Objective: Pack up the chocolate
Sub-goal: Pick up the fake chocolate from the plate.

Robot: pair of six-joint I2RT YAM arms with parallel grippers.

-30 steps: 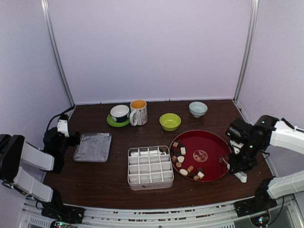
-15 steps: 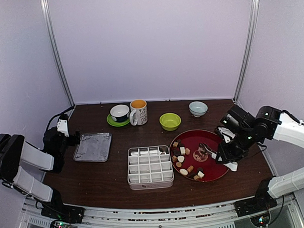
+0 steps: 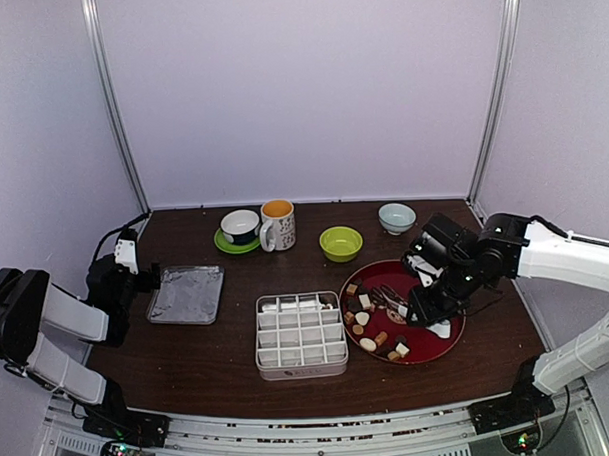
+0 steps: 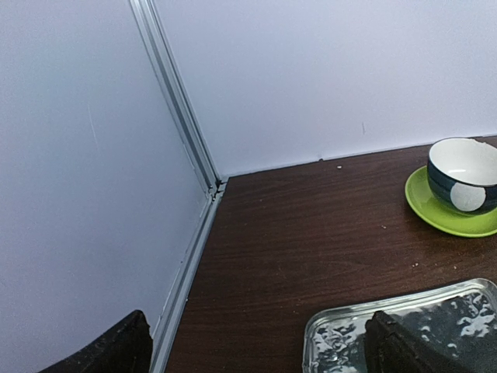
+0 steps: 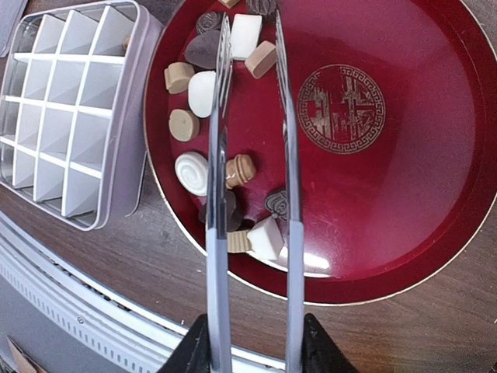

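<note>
Several pieces of the chocolate (image 3: 364, 319), brown, dark and white, lie on the left half of a red plate (image 3: 432, 284); up close the chocolate (image 5: 191, 172) is spread over that plate (image 5: 388, 179). My right gripper (image 3: 430, 309) (image 5: 255, 346) is shut on metal tongs (image 3: 389, 295) (image 5: 289, 194). The tong tips reach over the pile and stand either side of a white block (image 5: 246, 35). A white compartment box (image 3: 301, 368) (image 5: 128, 116) with a few pieces in its back row sits left of the plate. My left gripper (image 3: 146, 284) (image 4: 260, 346) is open at the foil tray's left edge.
A foil tray (image 3: 187, 294) (image 4: 404, 326) lies at the left. Along the back stand a cup on a green saucer (image 3: 239, 228) (image 4: 464, 183), a mug (image 3: 277, 224), a green bowl (image 3: 341, 243) and a pale bowl (image 3: 396, 218). Walls close in the table.
My right arm has swung left from the plate's right rim, carrying the tongs across the plate to the chocolate. The left arm has not moved.
</note>
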